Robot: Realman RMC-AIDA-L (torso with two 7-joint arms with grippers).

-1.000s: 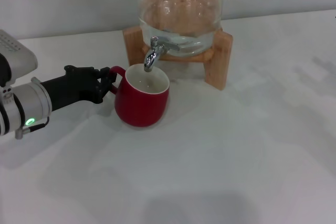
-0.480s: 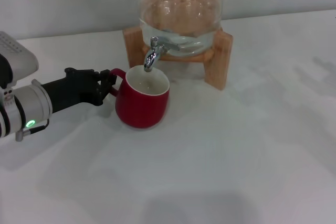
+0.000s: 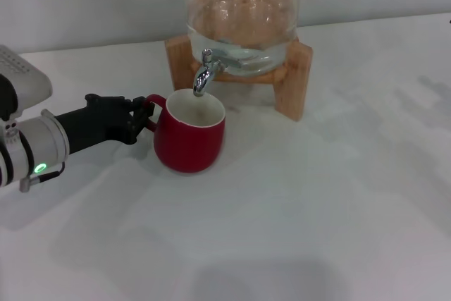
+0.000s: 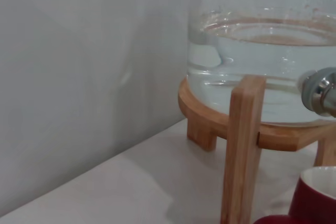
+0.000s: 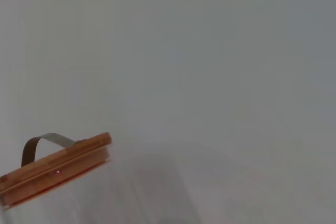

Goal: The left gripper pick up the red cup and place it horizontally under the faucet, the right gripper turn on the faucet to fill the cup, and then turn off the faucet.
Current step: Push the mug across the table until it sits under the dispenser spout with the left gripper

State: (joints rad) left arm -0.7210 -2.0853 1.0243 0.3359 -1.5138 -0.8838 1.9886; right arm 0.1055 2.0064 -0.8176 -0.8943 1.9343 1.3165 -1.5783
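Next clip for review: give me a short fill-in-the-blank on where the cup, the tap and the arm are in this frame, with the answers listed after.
1. The rounded dark-red ceramic cup is held at a tilt directly under the shiny chrome ____.
2. The black slim-fingered left gripper is at the cup's small loop ____.
3. The clear glass water jar rests on a ____ stand.
4. The inside of the cup is ____ in colour.

Missing words: faucet; handle; wooden; white

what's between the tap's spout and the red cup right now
Nothing. In the head view the faucet spout hangs just over the far rim of the red cup, with only air between. The left gripper is at the cup's handle, off to the side.
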